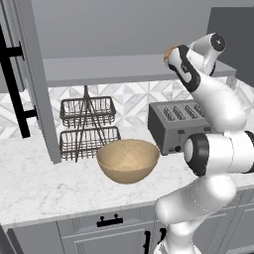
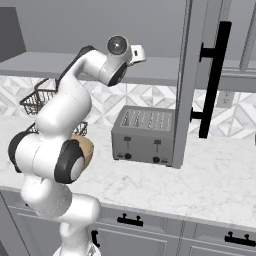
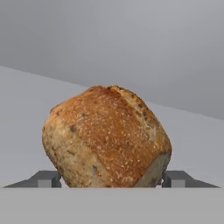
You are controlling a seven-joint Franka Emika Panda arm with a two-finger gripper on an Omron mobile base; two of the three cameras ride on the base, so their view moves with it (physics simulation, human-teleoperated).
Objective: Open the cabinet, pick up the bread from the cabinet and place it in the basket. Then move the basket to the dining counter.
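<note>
Both jaws sit one on each side of the bread (image 3: 107,138), their dark tips touching its lower flanks, so the gripper (image 3: 109,179) is pinching it. That bun is golden-brown with a speckled, cracked crust, and it rests on the grey shelf (image 3: 26,113) inside the cabinet (image 1: 37,74), whose doors stand open with their long black handles (image 2: 212,80) swung out. From the left base camera only a small orange-brown sliver of the bun shows at the arm's far end, up at shelf height.

Below on the marble worktop (image 1: 34,188), the basket (image 1: 128,159) is a round tan bowl with nothing in it that I can see. Behind it stands a dark wire two-tier rack (image 1: 88,126); both tiers look bare. A grey toaster (image 2: 145,134) sits just beside the basket, with slots on top and small levers and knobs on its front.

No writing or labels can be read anywhere. In the right base camera the arm hides most of the basket and rack, and the gripper itself is partly hidden behind the wrist.
</note>
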